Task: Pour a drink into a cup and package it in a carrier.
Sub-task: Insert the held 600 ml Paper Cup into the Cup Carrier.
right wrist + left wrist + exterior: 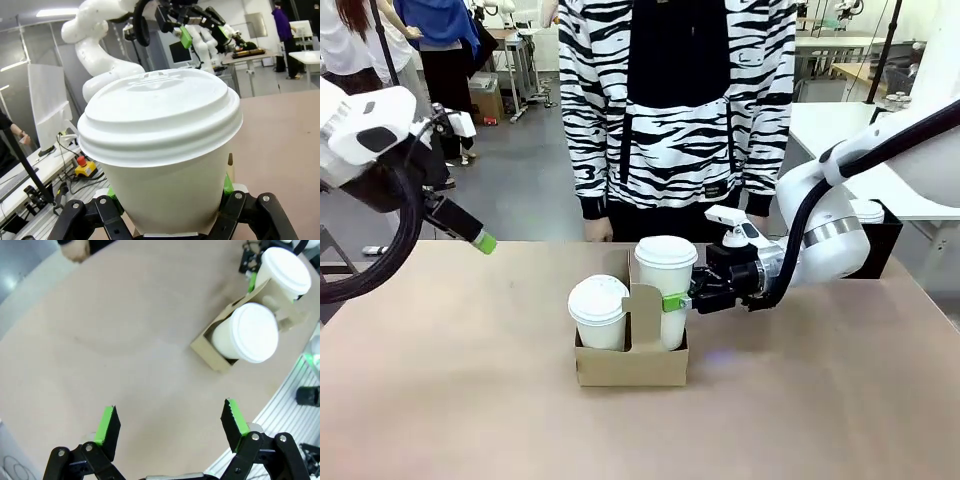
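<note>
The tall white paper cup with a white plastic lid [665, 285] is held raised at the right hole of the small brown cardboard carrier [631, 362] at the middle of the tan table [460, 400]. The right gripper [672, 302] is clamped on this cup's side, its green pads against the wall. A second, lower lidded white cup [599, 312] sits in the carrier's left hole. The left gripper [170, 422] hangs above the table's left side, jaws spread wide with nothing between them. A person in a black-and-white striped top [670, 100] stands at the far edge.

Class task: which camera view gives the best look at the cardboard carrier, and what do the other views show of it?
The front view: the carrier shows whole, with box base and handle tab between two lidded cups. The left wrist view shows it from above, mostly under lids. In the right wrist view a held cup hides nearly all of it.
</note>
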